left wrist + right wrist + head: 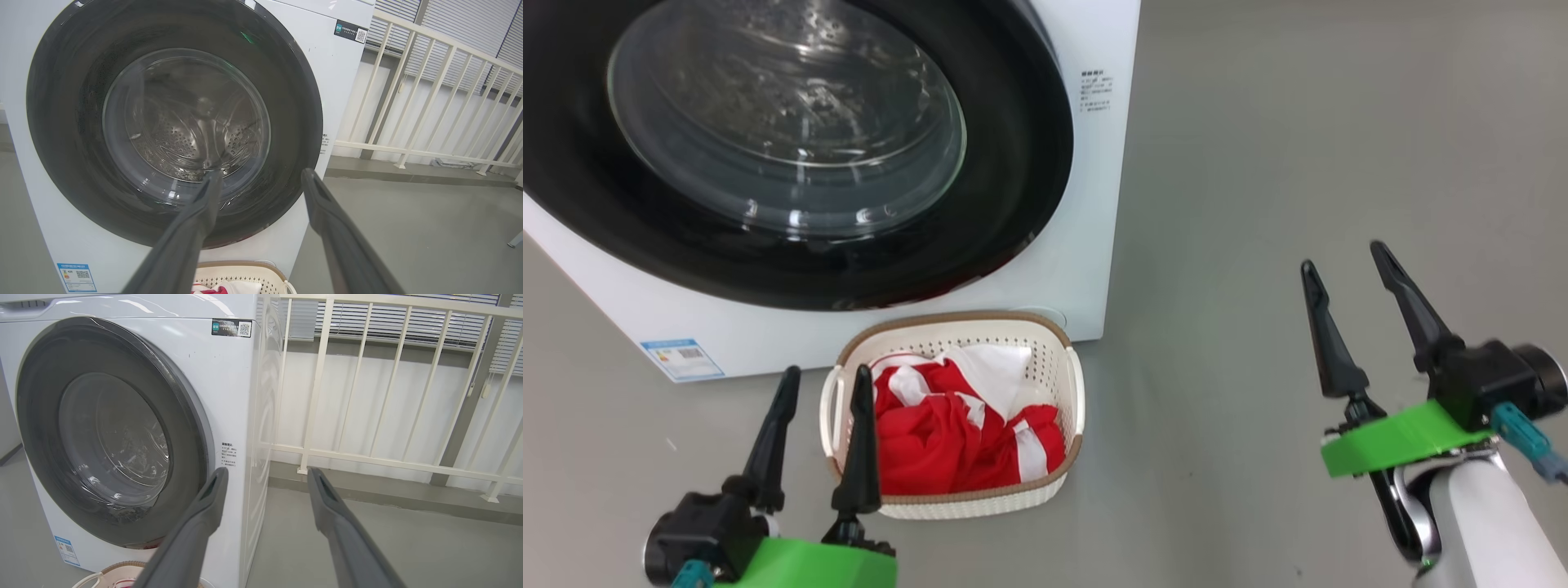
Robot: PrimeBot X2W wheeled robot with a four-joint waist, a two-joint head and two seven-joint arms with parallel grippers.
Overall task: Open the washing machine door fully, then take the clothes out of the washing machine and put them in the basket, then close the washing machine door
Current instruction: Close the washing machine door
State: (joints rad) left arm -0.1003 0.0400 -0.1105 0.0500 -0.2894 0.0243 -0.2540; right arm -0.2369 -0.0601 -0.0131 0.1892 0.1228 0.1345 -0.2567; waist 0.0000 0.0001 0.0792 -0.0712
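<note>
The glossy black washing machine door (792, 155) lies flat against the white washing machine (1086, 245), its glass window showing the steel drum (188, 134) behind it. On the floor in front stands the cream basket (1054, 359) with the red and white clothes (956, 433) in it. My left gripper (823, 377) is open, empty, in the air, pointing toward the washer door. Off to the right, well clear of the machine, my right gripper (1343, 257) hangs open and empty above the floor. The door (110, 433) and the basket's rim (118, 566) also show in the right wrist view.
Grey floor (1298, 163) stretches to the right of the machine. A white railing (367, 396) runs along a wall with blinds behind and to the right of the washer. A blue label (682, 359) sits low on the machine's front.
</note>
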